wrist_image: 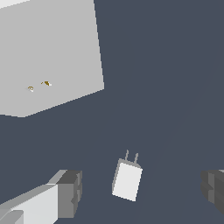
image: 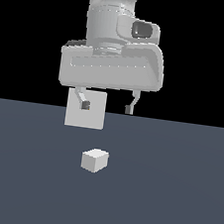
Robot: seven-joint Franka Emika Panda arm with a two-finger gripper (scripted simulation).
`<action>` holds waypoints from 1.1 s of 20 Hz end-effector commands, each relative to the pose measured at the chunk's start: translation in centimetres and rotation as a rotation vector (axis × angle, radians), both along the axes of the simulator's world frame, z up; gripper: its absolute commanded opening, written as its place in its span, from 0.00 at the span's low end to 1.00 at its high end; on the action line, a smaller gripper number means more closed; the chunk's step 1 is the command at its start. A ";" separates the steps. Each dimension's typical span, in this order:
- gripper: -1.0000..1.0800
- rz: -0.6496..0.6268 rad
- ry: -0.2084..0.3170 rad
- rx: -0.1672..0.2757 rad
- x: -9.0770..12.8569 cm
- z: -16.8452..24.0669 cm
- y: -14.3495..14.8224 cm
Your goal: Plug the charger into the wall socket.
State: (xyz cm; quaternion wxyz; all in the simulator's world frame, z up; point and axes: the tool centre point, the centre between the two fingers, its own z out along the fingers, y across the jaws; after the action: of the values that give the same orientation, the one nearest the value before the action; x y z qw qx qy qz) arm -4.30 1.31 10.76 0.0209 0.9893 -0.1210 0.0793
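Observation:
The charger (image: 95, 160) is a small white cube lying on the dark grey floor, in front of the wall socket. In the wrist view the charger (wrist_image: 127, 179) shows two thin prongs that point toward the socket. The wall socket (image: 85, 115) is a flat upright white square panel behind the charger; in the wrist view the socket (wrist_image: 52, 57) shows two tiny yellowish holes. My gripper (image: 107, 106) is open and empty, high above the charger, and one finger overlaps the panel's upper part in the exterior view. In the wrist view the charger lies between my fingertips (wrist_image: 70, 192).
The dark grey floor (image: 173, 192) stretches out on all sides of the charger and the socket. The background beyond it is black. No other objects show.

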 end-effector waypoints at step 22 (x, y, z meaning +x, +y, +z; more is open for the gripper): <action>0.96 -0.272 -0.144 -0.035 -2.9 -4.3 0.5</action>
State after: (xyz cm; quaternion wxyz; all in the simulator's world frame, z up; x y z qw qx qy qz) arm -7.15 1.80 6.57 0.0391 0.9565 -0.2492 0.1464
